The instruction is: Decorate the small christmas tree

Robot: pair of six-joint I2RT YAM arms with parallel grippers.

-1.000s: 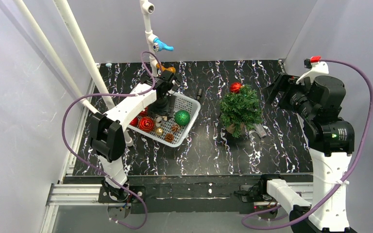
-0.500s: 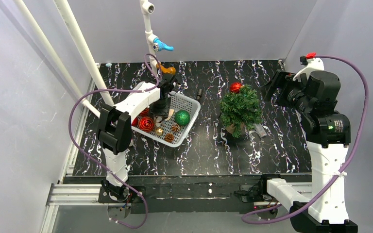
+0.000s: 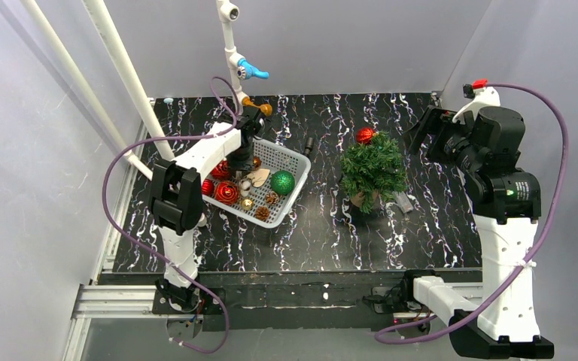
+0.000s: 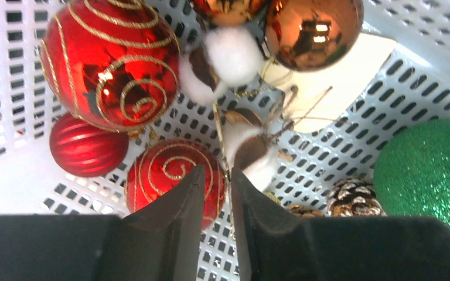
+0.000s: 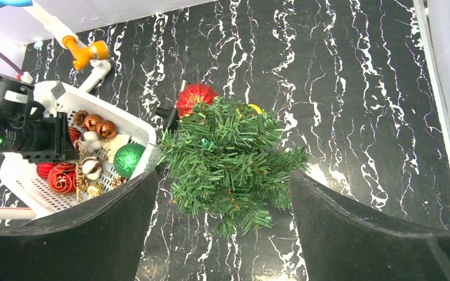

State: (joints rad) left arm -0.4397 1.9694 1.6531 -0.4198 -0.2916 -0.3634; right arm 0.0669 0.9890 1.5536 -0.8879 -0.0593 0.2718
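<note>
Picking an ornament is the step. From above, left tool (image 3: 242, 159) dips into the white lattice basket (image 3: 299, 159); bristly tree (image 3: 374, 169) stands well apart on the marbled tabletop (image 3: 323, 226). Left wrist: jaws nearly meet around a thin gold string (image 4: 218, 137) among glossy balls (image 4: 114, 64); grip unclear. Right wrist: right tool (image 5: 222, 175) gapes, empty, above the tree. Next calls for a gentle lift.

A white basket (image 3: 294, 191) sits left of centre on the black, white-veined bench (image 3: 323, 241), holding a glittery green ball (image 3: 282, 182), red balls with gold spirals (image 3: 226, 192), a copper ball (image 4: 313, 29) and a pine cone (image 4: 351, 199). A white pipe with a blue valve (image 3: 250, 71) stands at upper centre.
</note>
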